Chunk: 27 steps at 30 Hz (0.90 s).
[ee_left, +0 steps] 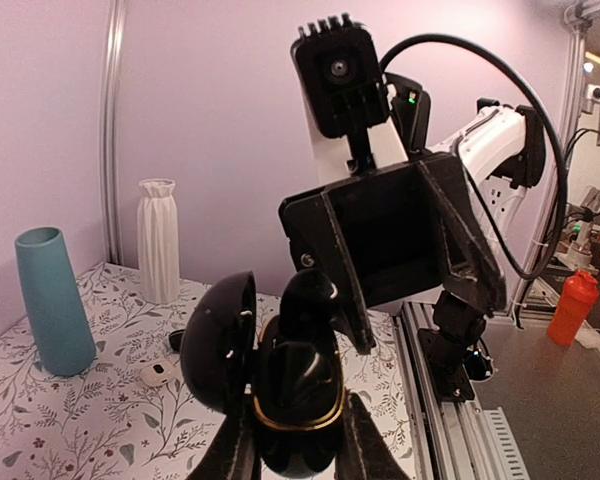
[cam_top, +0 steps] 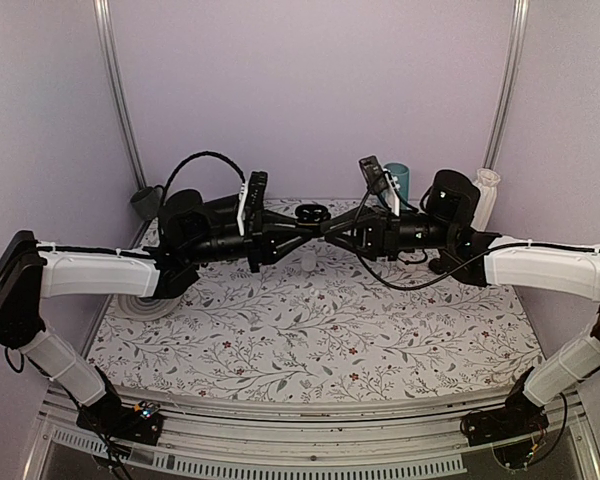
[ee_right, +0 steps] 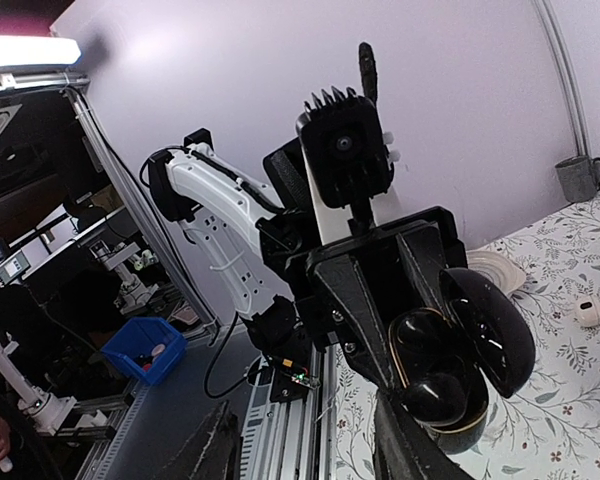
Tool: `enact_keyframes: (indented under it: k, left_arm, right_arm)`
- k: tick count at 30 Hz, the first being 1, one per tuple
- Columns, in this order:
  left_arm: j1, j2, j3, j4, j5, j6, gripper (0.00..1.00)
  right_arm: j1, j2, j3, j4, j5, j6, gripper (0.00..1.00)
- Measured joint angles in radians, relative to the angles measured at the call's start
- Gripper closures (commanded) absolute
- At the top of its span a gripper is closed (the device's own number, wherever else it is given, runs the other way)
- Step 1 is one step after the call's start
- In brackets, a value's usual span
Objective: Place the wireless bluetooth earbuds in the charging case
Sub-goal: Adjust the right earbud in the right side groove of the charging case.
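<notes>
Open charging case is being presented.
Left gripper is clamping it upright, just beyond right gripper, whose fingers are parted.

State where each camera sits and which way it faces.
Top external: above, behind the bases, looking down at the table; left arm and right arm show.
Left wrist: faces the right end effector; own fingers grip the charging case.
Right wrist: faces the left end effector; own fingers show.
Shared: both wrist views show the charging case open.
</notes>
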Motion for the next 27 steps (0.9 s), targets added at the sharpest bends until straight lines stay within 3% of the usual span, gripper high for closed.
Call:
enact_keyframes:
  k: [27]
  left_arm:
    - [-0.018, 0.001, 0.004, -0.067, -0.026, 0.072, 1.00]
  right_arm:
    - [0.006, 0.045, 0.136, -0.132, -0.001, 0.018, 0.55]
